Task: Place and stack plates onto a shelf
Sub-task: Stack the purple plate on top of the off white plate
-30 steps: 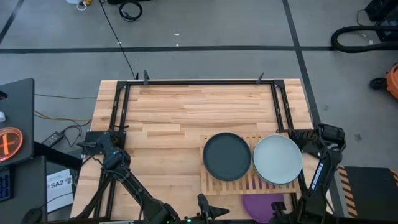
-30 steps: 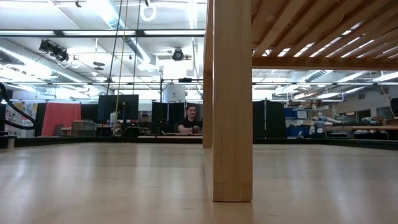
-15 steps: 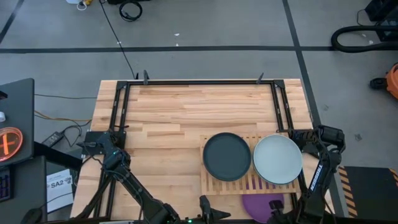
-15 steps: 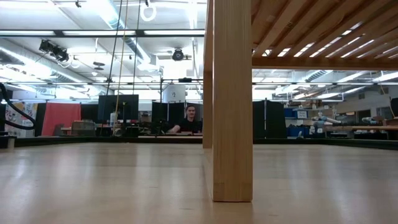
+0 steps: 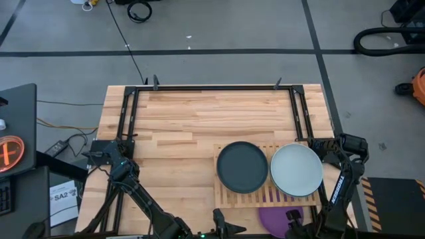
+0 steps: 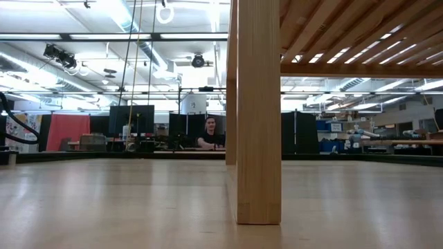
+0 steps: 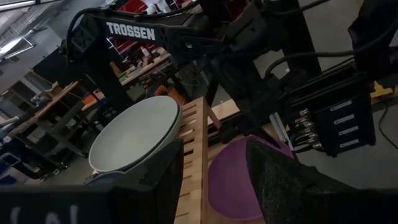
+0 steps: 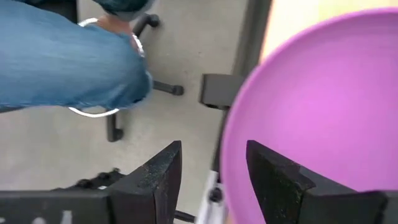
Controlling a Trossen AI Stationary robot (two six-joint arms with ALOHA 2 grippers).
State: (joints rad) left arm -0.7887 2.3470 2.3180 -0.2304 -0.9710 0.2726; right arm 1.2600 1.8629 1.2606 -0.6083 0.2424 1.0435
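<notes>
Table (image 5: 179, 126) | shelf (image 5: 229, 196): 2 plates | purple plate (image 5: 275, 217): 1, seemingly off-shelf

The butcher-block surface (image 5: 179, 126) carried the slatted shelf (image 5: 242, 198) near its front right. On the shelf lay a dark plate (image 5: 242, 166) and a pale plate (image 5: 296, 170), side by side. A purple plate (image 5: 275, 218) lay just before it.

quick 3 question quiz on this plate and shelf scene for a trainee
1. How many plates lie on the shelf?
2. True or false: the purple plate is stacked on the dark plate.
3. Which plate is nearest the right gripper? A dark, B pale, C purple.

Key: 1. Two: the dark plate and the pale plate, side by side. 2. False: it sits at the table's near edge, beside the shelf. 3. C.
</notes>
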